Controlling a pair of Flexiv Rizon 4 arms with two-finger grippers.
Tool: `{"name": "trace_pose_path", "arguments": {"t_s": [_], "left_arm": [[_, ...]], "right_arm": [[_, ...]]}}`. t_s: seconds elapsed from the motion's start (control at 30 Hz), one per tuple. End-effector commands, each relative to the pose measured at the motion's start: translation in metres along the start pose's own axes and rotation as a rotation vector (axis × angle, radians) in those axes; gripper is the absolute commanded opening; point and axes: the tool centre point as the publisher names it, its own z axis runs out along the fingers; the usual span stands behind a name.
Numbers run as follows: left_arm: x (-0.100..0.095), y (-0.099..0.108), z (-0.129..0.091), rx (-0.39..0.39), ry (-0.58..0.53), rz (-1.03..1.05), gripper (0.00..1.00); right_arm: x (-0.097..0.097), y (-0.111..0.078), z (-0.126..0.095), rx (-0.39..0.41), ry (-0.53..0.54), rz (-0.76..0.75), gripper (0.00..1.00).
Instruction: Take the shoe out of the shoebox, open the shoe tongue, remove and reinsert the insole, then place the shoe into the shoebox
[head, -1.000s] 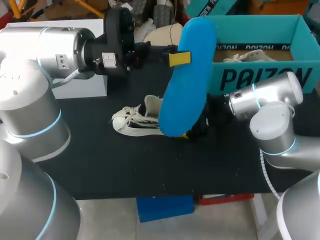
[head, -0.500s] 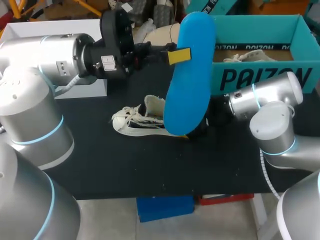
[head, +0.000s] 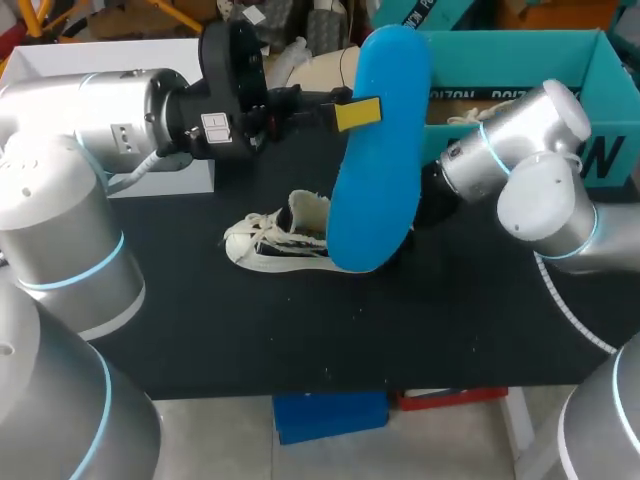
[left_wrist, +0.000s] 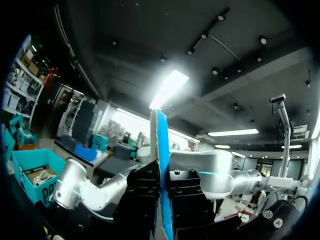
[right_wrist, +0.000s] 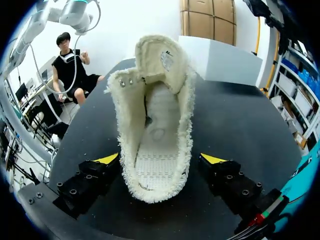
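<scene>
Left end effector (head: 360, 115), upper centre of the head view, is clamped on the blue insole (head: 378, 150). It holds the insole aloft and near upright, long axis running down toward the shoe (head: 275, 240). In the left wrist view the insole (left_wrist: 161, 165) shows edge-on between the dark fingers. The cream canvas shoe lies on the black desk (head: 300, 340), centre frame, toe pointing left. The teal shoebox (head: 500, 55) sits upper right, well apart from the shoe. Right end effector (right_wrist: 160, 165) is spread wide, yellow tips on either side of the heel; a firm grip is not evident. The tongue (right_wrist: 162, 55) stands folded up and back, so the mouth is open and the footbed bare. Judged step: reinserting the insole. To do it well, the right fingers should close on the heel to steady it. The insole's lower end should then tip toward the toe box and slide in shallow under the tongue. The left grip should let go only once the heel end sits flat.
</scene>
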Motion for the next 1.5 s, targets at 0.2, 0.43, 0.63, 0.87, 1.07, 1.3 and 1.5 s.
{"name": "trace_pose_path", "arguments": {"t_s": [0.2, 0.43, 0.63, 0.87, 1.07, 1.3, 1.5], "left_arm": [[0.000, 0.001, 0.001, 0.002, -0.004, 0.001, 0.00], [0.000, 0.001, 0.001, 0.002, -0.004, 0.001, 0.00], [0.000, 0.001, 0.001, 0.002, -0.004, 0.001, 0.00], [0.000, 0.001, 0.001, 0.002, -0.004, 0.001, 0.00], [0.000, 0.001, 0.001, 0.002, -0.004, 0.001, 0.00], [0.000, 0.001, 0.001, 0.002, -0.004, 0.001, 0.00], [0.000, 0.001, 0.001, 0.002, -0.004, 0.001, 0.00]], "right_arm": [[-0.004, 0.011, -0.011, 0.399, 0.012, 0.053, 1.00], [0.001, 0.009, -0.010, 0.467, -0.042, 0.083, 1.00], [0.003, 0.012, -0.012, 0.510, -0.053, 0.081, 1.00], [0.002, 0.015, -0.014, 0.580, -0.036, 0.086, 1.00], [0.001, 0.019, -0.014, 0.637, -0.042, 0.102, 1.00], [0.002, 0.020, -0.007, 0.668, -0.035, 0.098, 1.00], [0.002, 0.019, -0.002, 0.688, -0.031, 0.091, 1.00]]}}
